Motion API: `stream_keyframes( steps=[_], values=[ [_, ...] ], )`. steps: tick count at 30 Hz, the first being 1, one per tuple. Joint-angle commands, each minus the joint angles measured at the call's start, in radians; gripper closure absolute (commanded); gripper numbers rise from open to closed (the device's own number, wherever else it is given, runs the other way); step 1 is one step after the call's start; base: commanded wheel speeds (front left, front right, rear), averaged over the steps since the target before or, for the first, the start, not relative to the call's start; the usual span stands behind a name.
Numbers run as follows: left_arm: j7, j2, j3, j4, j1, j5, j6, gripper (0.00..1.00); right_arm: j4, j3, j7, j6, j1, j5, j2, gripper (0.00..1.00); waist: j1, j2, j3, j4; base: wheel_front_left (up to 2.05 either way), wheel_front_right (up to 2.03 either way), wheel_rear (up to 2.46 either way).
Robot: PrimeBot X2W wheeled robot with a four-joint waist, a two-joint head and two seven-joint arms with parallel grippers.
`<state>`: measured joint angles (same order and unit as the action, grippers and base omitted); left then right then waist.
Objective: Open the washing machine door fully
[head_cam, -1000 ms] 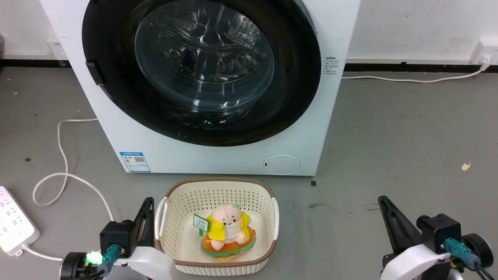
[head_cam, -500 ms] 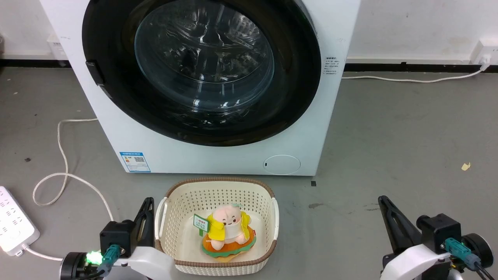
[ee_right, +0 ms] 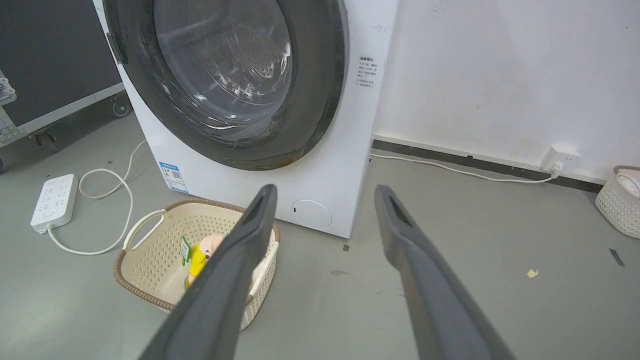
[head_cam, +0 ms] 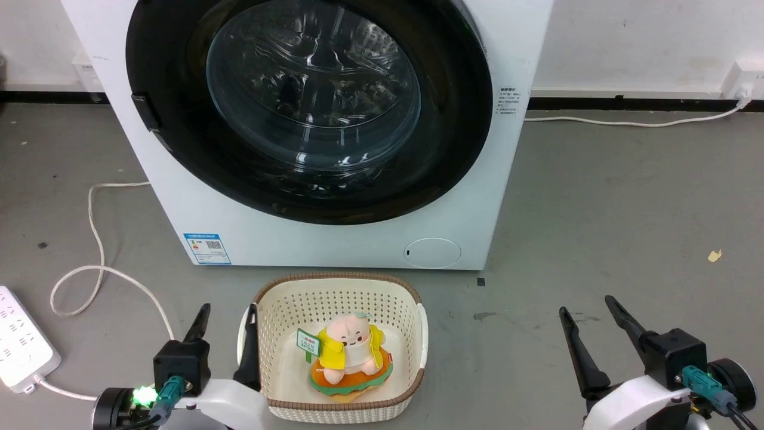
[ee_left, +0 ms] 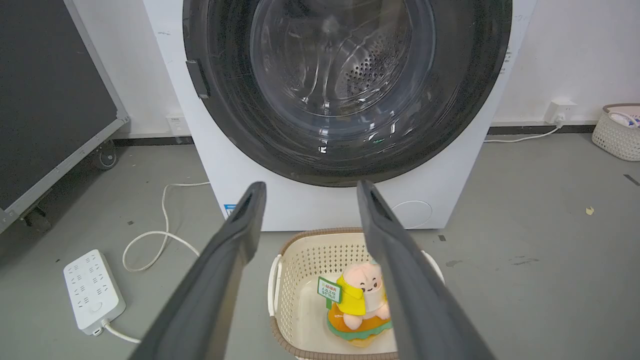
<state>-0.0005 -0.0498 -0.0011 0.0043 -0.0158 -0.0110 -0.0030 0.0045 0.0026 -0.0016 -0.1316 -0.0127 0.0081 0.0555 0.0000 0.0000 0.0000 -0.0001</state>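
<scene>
The white washing machine (head_cam: 334, 239) stands ahead on the grey floor. Its round door (head_cam: 310, 101) with a wide glossy black rim and a clear glass bowl sits flush against the front, a small dark handle (head_cam: 146, 111) at its left edge. The door (ee_left: 345, 85) and the door (ee_right: 230, 75) appear the same way in both wrist views. My left gripper (head_cam: 228, 312) is low at the lower left beside the basket, open and empty. My right gripper (head_cam: 586, 304) is low at the lower right, open and empty. Both are well short of the door.
A cream basket (head_cam: 334, 406) holding a plush toy (head_cam: 349, 352) sits on the floor right before the machine, between my grippers. A white power strip (head_cam: 24, 349) and looping cable (head_cam: 95, 263) lie at left. A dark wheeled case (ee_left: 50, 100) stands at far left, another basket (ee_right: 617, 200) at far right.
Both grippers have gone from shut to open, fingers spread apart. Arms, machine and basket have stayed in place.
</scene>
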Motion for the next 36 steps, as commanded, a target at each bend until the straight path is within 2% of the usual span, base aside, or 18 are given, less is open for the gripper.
stream_keyframes(
  steps=[1,17,36],
  values=[
    [-0.004,0.0,-0.002,0.0,0.0,0.0,0.001,0.0,-0.001,0.0,-0.003,0.0,-0.001,0.003,0.0,0.0,0.0,0.0,0.0,0.0,0.0,0.0,0.0],
    [-0.037,0.0,-0.03,-0.008,0.011,-0.003,0.016,0.0,-0.02,0.0,-0.037,0.0,0.009,0.018,0.001,0.0,0.0,0.0,0.026,0.008,0.0,0.0,0.0],
    [-0.077,0.0,-0.071,-0.028,0.061,-0.009,0.042,0.0,-0.042,0.022,-0.044,0.0,0.154,0.074,0.077,0.0,0.0,0.0,0.115,0.035,0.0,0.0,0.0]
  ],
)
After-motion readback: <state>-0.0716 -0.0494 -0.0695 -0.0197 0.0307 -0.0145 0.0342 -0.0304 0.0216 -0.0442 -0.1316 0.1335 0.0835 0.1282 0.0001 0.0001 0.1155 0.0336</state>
